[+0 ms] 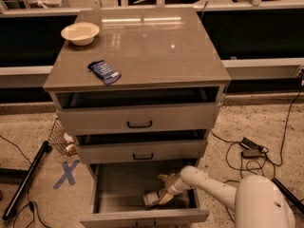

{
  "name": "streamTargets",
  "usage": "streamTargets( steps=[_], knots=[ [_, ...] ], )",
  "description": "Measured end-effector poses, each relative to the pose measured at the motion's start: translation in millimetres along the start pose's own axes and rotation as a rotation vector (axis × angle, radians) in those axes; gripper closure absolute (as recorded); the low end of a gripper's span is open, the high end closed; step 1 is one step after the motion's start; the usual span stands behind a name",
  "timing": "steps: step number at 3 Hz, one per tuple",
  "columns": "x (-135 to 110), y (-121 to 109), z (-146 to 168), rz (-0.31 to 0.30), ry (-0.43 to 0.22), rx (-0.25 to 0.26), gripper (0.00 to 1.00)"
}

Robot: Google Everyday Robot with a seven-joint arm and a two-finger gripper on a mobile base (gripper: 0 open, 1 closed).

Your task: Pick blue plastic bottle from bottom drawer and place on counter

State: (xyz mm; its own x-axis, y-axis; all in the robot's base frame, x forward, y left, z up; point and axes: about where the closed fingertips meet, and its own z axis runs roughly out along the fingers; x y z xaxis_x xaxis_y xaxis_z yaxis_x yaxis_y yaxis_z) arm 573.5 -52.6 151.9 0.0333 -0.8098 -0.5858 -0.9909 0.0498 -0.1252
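The bottom drawer (142, 217) stands pulled open below two shallower grey drawers. The blue plastic bottle (151, 199) lies on its side on the drawer floor, near the front right. My gripper (164, 187) reaches down into the drawer from the right on a white arm, with its tan fingers (166, 196) right at the bottle's right end. I cannot tell whether they hold it. The counter (156, 46) is the glossy grey-brown top of the cabinet, well above the gripper.
A cream bowl (80, 32) sits at the counter's back left and a dark blue snack packet (104, 71) near its front left. A wire basket (61, 137) and a black pole (26, 179) are left of the cabinet. Cables (251, 151) lie on the right floor.
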Motion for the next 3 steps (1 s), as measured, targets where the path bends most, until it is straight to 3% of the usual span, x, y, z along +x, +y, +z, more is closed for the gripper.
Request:
streamTargets(
  steps=[1,3],
  knots=[
    [11.3,2.0,9.4,-0.004,0.003,-0.033,0.21],
    [22.7,12.6,19.4,-0.063,0.013,-0.084,0.45]
  ],
)
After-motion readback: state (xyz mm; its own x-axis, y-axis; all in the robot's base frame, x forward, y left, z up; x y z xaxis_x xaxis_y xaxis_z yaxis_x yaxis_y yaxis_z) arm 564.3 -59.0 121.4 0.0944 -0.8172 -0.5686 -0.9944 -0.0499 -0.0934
